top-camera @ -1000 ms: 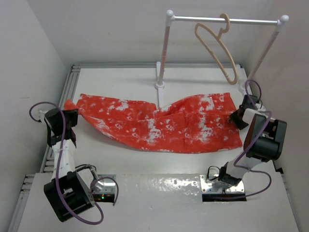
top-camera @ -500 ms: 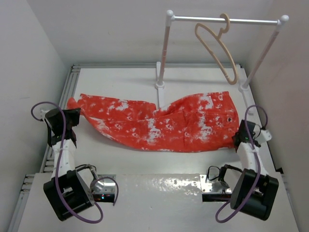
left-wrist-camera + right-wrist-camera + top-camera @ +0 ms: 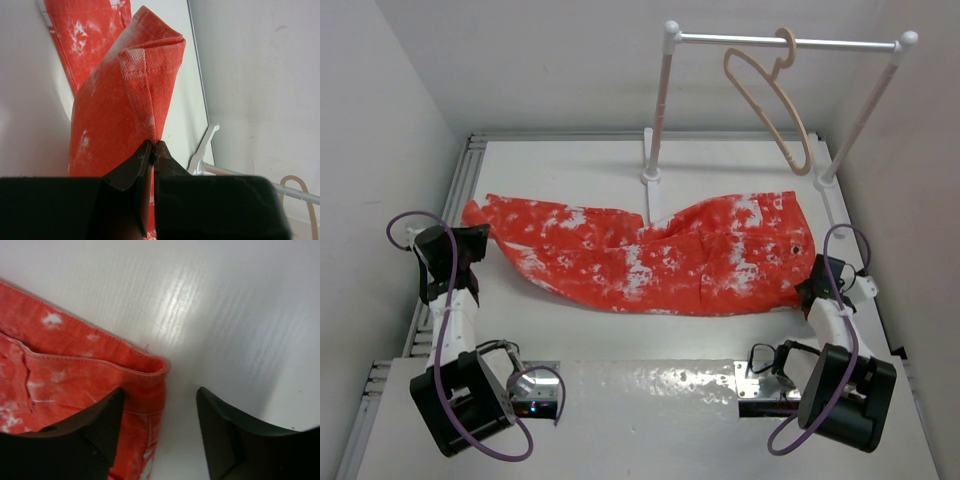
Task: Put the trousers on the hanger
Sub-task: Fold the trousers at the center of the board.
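The red-orange trousers (image 3: 650, 255) with white blotches lie spread across the table, waist to the right with a small dark button (image 3: 796, 243). My left gripper (image 3: 466, 246) is shut on the leg hem at the left end; in the left wrist view the gripper (image 3: 152, 148) pinches the folded hem (image 3: 145, 65). My right gripper (image 3: 812, 290) is open at the waist's near right corner; in the right wrist view the gripper (image 3: 160, 405) straddles the waistband corner (image 3: 150, 371). The tan wooden hanger (image 3: 770, 95) hangs on the rail at the back right.
The white rail (image 3: 785, 41) stands on two posts, the left post's foot (image 3: 651, 177) just behind the trousers. White walls close in on the left, back and right. A metal track (image 3: 460, 185) runs along the table's left edge.
My right gripper came off the waist's far right edge, swung back toward the near side and now sits open at the waist's near right corner. The trousers stayed in about the same place.
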